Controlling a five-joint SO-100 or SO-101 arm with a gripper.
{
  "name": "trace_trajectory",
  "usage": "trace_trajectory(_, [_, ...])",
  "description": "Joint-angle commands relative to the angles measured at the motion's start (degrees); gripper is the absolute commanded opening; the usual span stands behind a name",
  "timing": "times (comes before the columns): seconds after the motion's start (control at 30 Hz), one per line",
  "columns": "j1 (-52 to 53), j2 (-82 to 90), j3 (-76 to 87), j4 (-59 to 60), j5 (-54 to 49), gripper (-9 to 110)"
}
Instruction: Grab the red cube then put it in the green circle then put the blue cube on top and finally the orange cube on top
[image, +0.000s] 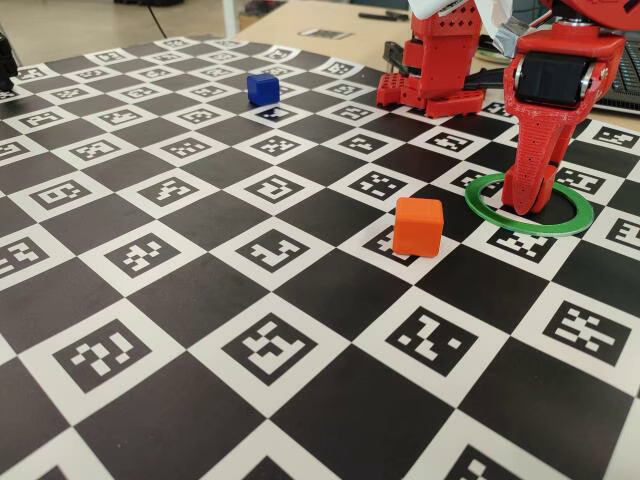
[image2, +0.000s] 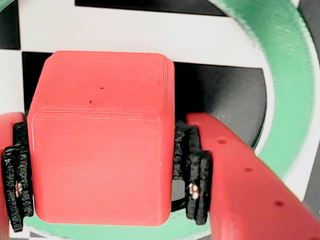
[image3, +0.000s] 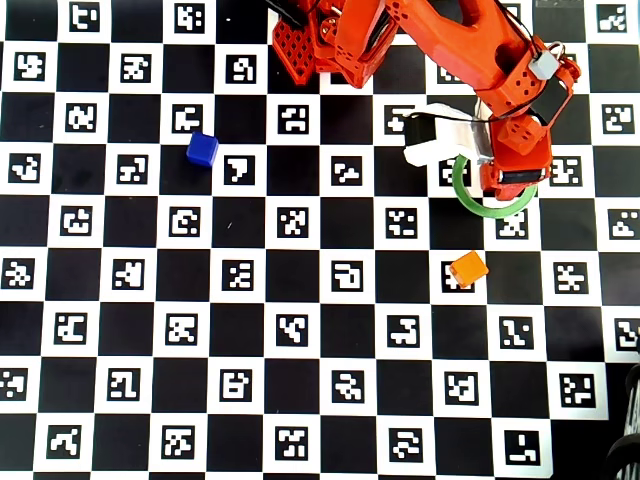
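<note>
Overhead view, left to right. The blue cube (image3: 202, 149) sits alone on the checkerboard (image3: 320, 330) at upper left, well apart from everything else. The arm's base (image3: 320, 45) is at top centre, and the arm reaches right and down toward the green circle (image3: 470, 203), which is mostly covered from above by the wrist and the white camera housing (image3: 440, 138). The orange cube (image3: 468, 268) lies below the ring, near it but not touching.

Fixed view: blue cube (image: 263, 88) far back left; orange cube (image: 417, 226) in the middle, just left of the ring (image: 560, 222); the gripper (image: 530, 200) points straight down with its tips inside the ring, at the board. The red cube is hard to tell from the red fingers here.

Wrist view: the red cube (image2: 100, 140) fills the left half, pinched between the two fingers, with a black pad (image2: 192, 170) pressed against each side. The jaws are closed on the cube. Green ring (image2: 285, 80) arcs around the right side and shows beneath the cube's lower edge, so the cube is within the ring. Cannot tell whether it rests on the board.
</note>
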Motion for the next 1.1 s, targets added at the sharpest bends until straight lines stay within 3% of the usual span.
trace_trajectory(0.0, [0.0, 0.0, 0.0, -0.26, -0.26, 3])
trace_trajectory(0.4, [-0.88, 0.09, 0.09, 0.88, -1.41, 25])
trace_trajectory(0.77, [-1.05, 2.64, -0.62, 4.22, -1.23, 31])
trace_trajectory(1.07, [-1.58, 8.35, -9.14, 17.31, -0.09, 39])
